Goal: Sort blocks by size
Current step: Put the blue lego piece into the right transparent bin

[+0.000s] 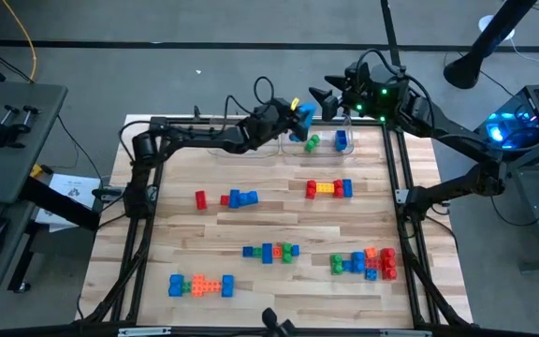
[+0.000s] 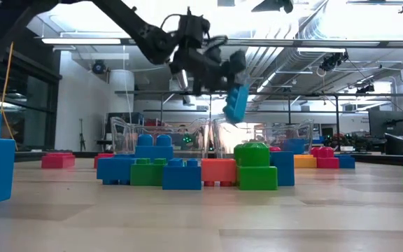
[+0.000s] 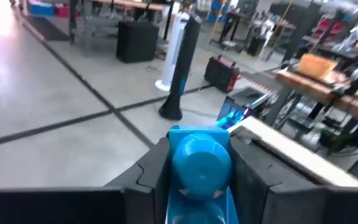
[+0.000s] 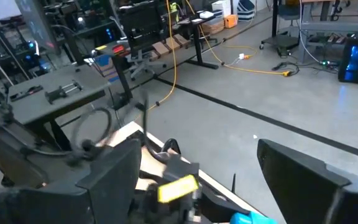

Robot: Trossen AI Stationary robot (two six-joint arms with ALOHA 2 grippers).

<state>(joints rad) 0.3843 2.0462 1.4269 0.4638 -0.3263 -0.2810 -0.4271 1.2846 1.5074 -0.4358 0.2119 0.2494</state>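
Blocks [image 1: 269,252] dot the wooden table [image 1: 269,300]; left gripper [image 1: 299,114] clamps a blue brick [image 2: 236,103], right gripper [image 1: 330,97] gapes empty.

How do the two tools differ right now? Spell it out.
The left tool is shut on a light blue studded plastic brick, held in the air over the clear plastic bins; the right tool holds nothing. The left tool's fingers press the brick's sides; the right tool's stand wide apart. Both sit at the table's far edge, close together.
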